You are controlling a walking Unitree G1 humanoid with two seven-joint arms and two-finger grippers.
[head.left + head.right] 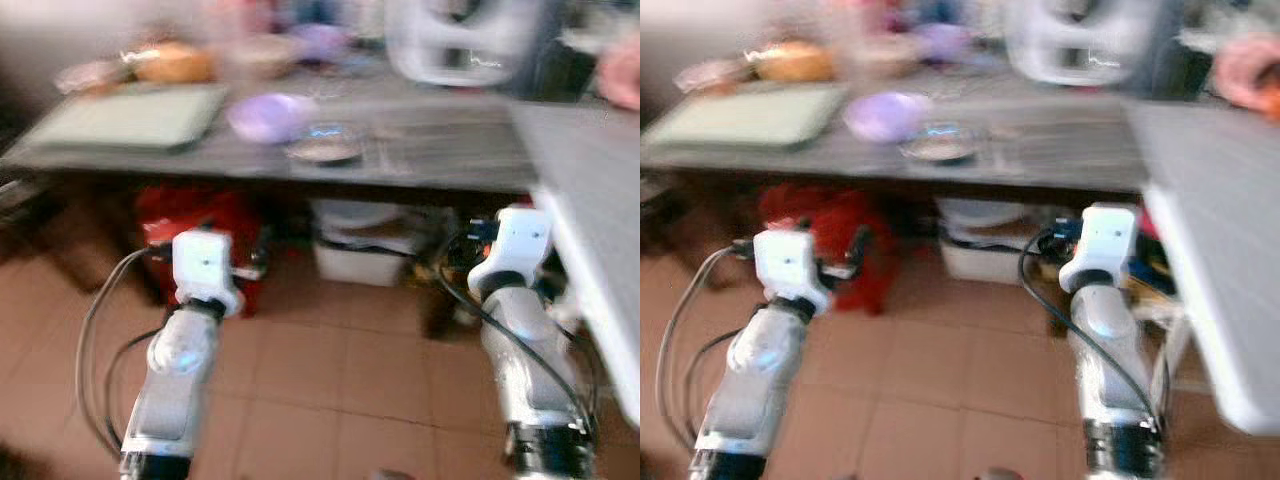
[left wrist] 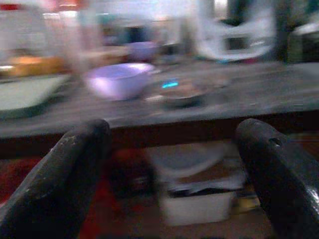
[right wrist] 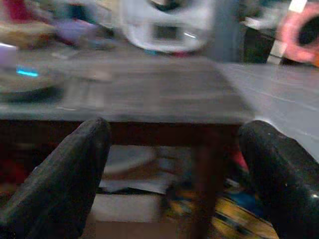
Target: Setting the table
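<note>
Under the dark table [image 1: 440, 165]: a red stool [image 1: 195, 215] towards its left end, a white box [image 1: 365, 262] beside it, 1 each.

You see heavy motion blur in every view; daylight washes out the far side of the table [image 1: 420, 150], while beneath it lies deep shadow.

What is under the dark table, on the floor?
Under the dark table stand a red object toward the left and a white bin near the middle, something flat lying on it. The blur and shadow hide what is inside or behind them.
</note>
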